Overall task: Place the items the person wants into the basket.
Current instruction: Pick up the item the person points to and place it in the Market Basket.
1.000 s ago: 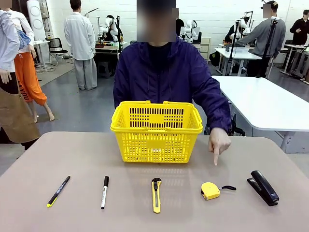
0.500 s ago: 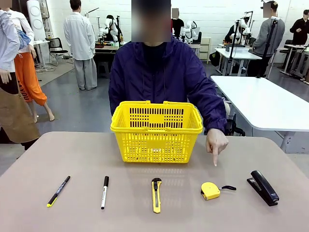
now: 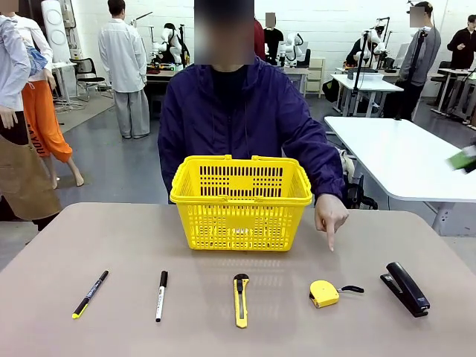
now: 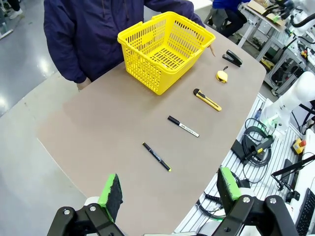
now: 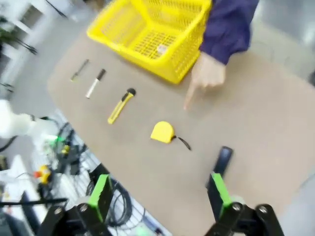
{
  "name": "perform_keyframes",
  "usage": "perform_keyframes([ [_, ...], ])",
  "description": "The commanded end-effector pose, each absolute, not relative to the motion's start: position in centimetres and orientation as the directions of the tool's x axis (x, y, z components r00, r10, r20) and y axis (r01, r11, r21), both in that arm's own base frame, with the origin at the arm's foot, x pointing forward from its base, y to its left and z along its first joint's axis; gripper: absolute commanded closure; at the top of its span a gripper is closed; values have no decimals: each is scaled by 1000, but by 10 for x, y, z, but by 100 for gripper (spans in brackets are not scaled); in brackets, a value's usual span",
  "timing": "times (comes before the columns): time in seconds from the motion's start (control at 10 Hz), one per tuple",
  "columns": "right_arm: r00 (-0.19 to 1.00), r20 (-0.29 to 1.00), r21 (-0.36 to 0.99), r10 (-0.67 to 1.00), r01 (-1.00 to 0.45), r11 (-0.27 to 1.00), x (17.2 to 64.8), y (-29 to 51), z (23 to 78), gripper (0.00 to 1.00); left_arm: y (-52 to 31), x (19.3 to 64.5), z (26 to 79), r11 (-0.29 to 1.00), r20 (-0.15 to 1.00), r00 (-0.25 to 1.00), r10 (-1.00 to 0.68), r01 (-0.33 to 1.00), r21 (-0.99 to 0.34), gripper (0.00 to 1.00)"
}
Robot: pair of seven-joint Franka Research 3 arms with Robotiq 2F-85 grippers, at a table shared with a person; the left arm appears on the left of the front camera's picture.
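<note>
basket [image 3: 241, 204], centre frame: no items inside. tape measure [image 3: 324, 293], marker [image 3: 161, 295], utility knife [image 3: 240, 300], lower frame: all pending. left gripper [image 4: 168, 184], right gripper [image 5: 158, 189]: spread wide, empty.

- grey floor [image 3: 111, 171], evenly lit
- white wall [image 3: 327, 22] at back
- long white table [image 3: 401, 160], right
- black office chair [image 3: 88, 72], far left
- white workbench [image 3: 370, 84], right rear
</note>
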State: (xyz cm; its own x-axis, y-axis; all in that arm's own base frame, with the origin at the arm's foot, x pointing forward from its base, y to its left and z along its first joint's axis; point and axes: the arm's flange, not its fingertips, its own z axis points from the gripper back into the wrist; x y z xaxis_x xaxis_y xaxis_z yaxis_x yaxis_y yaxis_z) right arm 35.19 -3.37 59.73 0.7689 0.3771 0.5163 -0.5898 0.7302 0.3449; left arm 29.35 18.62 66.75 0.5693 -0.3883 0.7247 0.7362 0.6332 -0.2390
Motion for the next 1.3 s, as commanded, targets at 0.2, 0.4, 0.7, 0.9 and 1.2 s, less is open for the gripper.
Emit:
perform_keyframes([
  [0.2, 884, 306, 258, 354, -434, 863, 364, 69, 526, 0, 188, 292, 668, 618, 738, 549, -392, 752, -231, 0],
  [0.4, 883, 270, 132, 383, -428, 894, 364, 109, 498, 0, 188, 292, 668, 618, 738, 549, -392, 752, -231, 0],
  [0.7, 886, 261, 54, 382, -409, 911, 375, 136, 477, 0, 188, 292, 668, 618, 738, 549, -392, 752, -231, 0],
  [0.9, 869, 273, 73, 413, -446, 892, 365, 132, 482, 0, 188, 292, 668, 618, 738, 549, -392, 752, -231, 0],
  [1.2, 869, 273, 73, 413, -446, 892, 365, 132, 482, 0, 188, 292, 668, 618, 738, 549, -392, 752, -231, 0],
])
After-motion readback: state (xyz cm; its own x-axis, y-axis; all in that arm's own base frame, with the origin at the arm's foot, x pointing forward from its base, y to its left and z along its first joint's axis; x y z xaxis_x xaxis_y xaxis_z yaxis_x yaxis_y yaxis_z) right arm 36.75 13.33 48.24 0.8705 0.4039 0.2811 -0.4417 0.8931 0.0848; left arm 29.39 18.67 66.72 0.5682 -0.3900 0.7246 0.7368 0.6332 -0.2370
